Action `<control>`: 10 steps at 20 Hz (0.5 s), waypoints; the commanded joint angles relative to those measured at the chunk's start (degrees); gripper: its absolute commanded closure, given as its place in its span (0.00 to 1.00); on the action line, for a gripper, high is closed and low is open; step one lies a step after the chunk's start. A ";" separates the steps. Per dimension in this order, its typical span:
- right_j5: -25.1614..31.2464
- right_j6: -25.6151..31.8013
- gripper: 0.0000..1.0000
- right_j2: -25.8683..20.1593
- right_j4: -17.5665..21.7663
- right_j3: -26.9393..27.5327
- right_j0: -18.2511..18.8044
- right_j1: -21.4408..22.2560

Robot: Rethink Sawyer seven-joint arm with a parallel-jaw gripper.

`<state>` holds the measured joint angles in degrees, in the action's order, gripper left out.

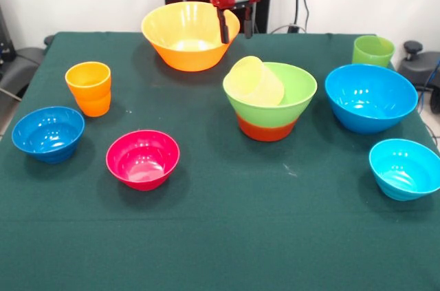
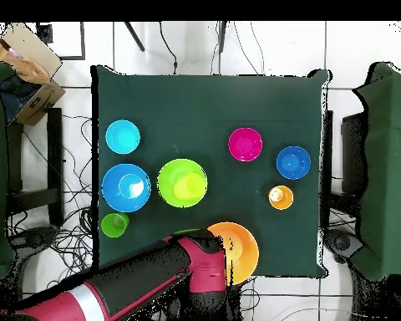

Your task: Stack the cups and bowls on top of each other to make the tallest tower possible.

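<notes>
My gripper (image 1: 235,27) hangs at the table's far side, open and empty, its left finger just in front of the right rim of the big yellow-orange bowl (image 1: 185,43). The tower stands mid-table: the light green bowl (image 1: 295,95) sits in the upright orange-red bowl (image 1: 265,129), and the pale yellow cup (image 1: 256,81) lies tilted inside the green bowl. The orange cup (image 1: 89,88) stands at the left and the light green cup (image 1: 372,50) at the far right. In the overhead view the arm (image 2: 154,280) covers the gripper beside the yellow-orange bowl (image 2: 244,251).
Loose bowls stand apart on the green cloth: big blue (image 1: 370,97), small cyan (image 1: 405,167), small dark blue (image 1: 48,133) and magenta (image 1: 143,159). Cables and other green-covered tables surround the table in the overhead view.
</notes>
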<state>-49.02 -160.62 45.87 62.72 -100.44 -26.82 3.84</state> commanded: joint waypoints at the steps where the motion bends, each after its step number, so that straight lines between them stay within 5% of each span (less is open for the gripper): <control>1: 6.04 10.23 0.00 -8.29 -2.64 4.30 -0.83 -2.37; 10: 6.53 10.11 0.00 -7.84 -2.56 4.75 -0.58 -2.50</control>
<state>-49.01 -160.62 45.87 62.72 -100.44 -27.01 3.84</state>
